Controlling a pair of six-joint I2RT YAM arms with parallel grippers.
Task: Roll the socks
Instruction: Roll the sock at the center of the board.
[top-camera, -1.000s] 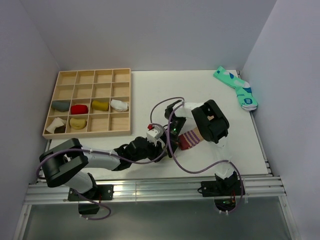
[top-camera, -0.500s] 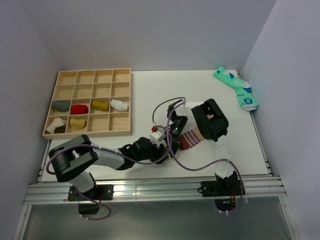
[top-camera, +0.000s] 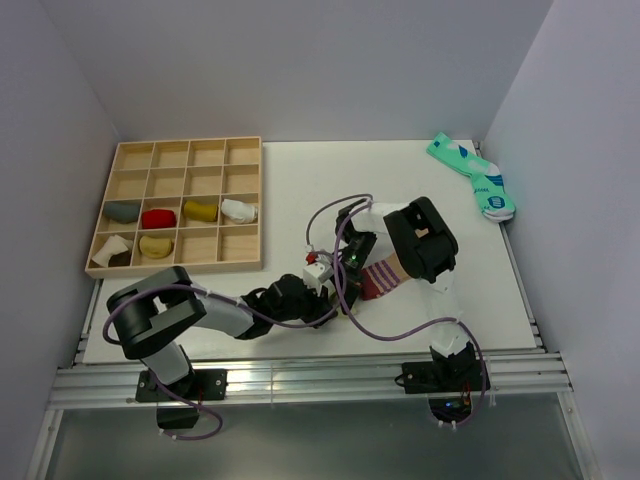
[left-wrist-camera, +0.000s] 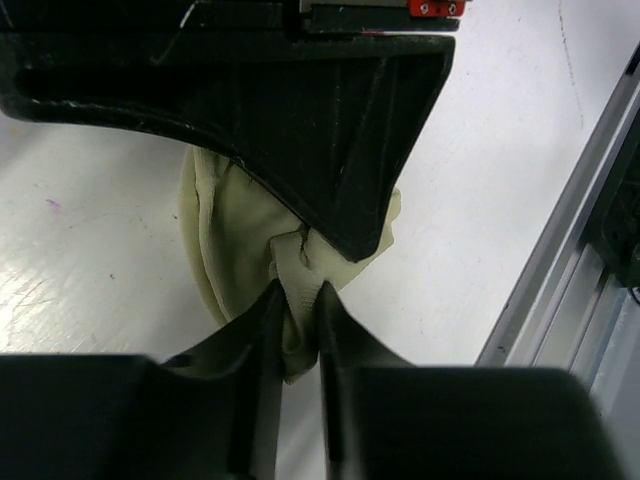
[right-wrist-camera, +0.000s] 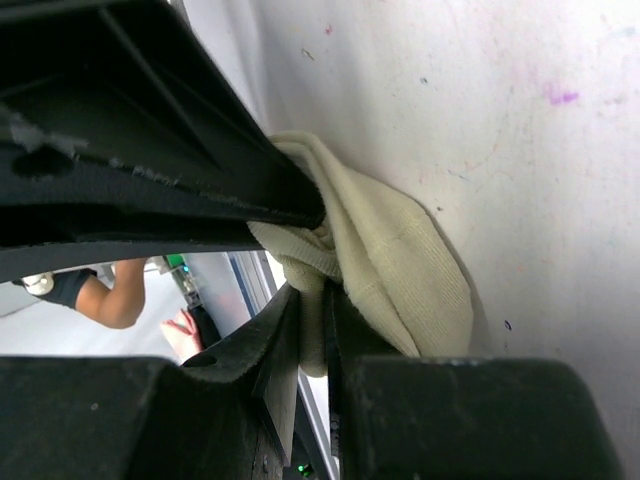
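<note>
Far left on the counter (top-camera: 300, 180): wooden tray (top-camera: 175, 267), several rolled socks (top-camera: 158, 217) in its middle cells.

Left arm (top-camera: 200, 315) reaches low across the near edge toward centre. On the left wrist view its jaws are almost closed, nipping a small bunched fold of the pale olive sock (left-wrist-camera: 215, 250). The rest of that sock is a loose lump on the counter just past the tips, partly under the other arm's black finger.

Centre: the olive sock is nearly hidden from above by both wrists. The tan striped sock (top-camera: 380, 278) lies just right of them, flat and unrolled, its far end tucked under the right arm (top-camera: 425, 245).

Right arm folds back down onto the same spot. The right wrist view shows its jaws pressed nearly together on a fold of the olive sock (right-wrist-camera: 400, 270), the body of it bulging to one side. Both pairs of jaws grip the same bundle from opposite sides, nearly touching.

Far right corner: a teal patterned pair (top-camera: 475, 178), well apart and untouched.

Step, as judged: mid-roll on the olive sock, bundle gathered but not tight. The next move needs one grip to anchor while the other turns or tucks. Fabric is soft and thinly pinched, so it could slip out, and the fingers are crowded, so clearance is small. The tan sock is not yet started.
</note>
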